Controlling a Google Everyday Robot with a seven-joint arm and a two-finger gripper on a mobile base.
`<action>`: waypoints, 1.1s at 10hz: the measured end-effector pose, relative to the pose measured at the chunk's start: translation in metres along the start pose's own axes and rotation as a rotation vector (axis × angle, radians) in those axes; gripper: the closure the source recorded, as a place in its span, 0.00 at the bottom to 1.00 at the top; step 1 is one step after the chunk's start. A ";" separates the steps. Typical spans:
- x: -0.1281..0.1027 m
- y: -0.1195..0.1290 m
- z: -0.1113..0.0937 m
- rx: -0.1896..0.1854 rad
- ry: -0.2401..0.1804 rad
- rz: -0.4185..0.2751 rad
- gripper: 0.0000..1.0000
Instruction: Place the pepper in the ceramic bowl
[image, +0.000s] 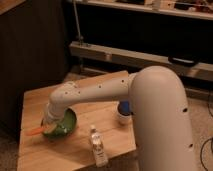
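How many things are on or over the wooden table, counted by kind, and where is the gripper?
Bowls: 2 (shallow glossy green bowl, small blue-and-white bowl)
Bottles: 1 (clear plastic bottle)
Vegetables: 1 (slender orange pepper)
Total: 4
The gripper is at the green bowl's left rim, at the pepper.

The white arm (115, 92) stretches left across the view, wrist bent down, hand (49, 127) low.

The pepper (36, 131), slender and orange, is held roughly level in the gripper, its tip poking out past the left rim of the ceramic bowl (66, 125). The glossy green bowl rests upright on the bench. The gripper (50, 125) sits over the bowl's left side at the pepper's inner end.
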 end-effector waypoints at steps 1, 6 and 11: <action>0.017 0.001 -0.003 0.011 0.009 0.047 0.95; 0.050 0.008 0.007 0.009 0.096 0.141 0.46; 0.051 0.012 0.017 0.001 0.134 0.158 0.20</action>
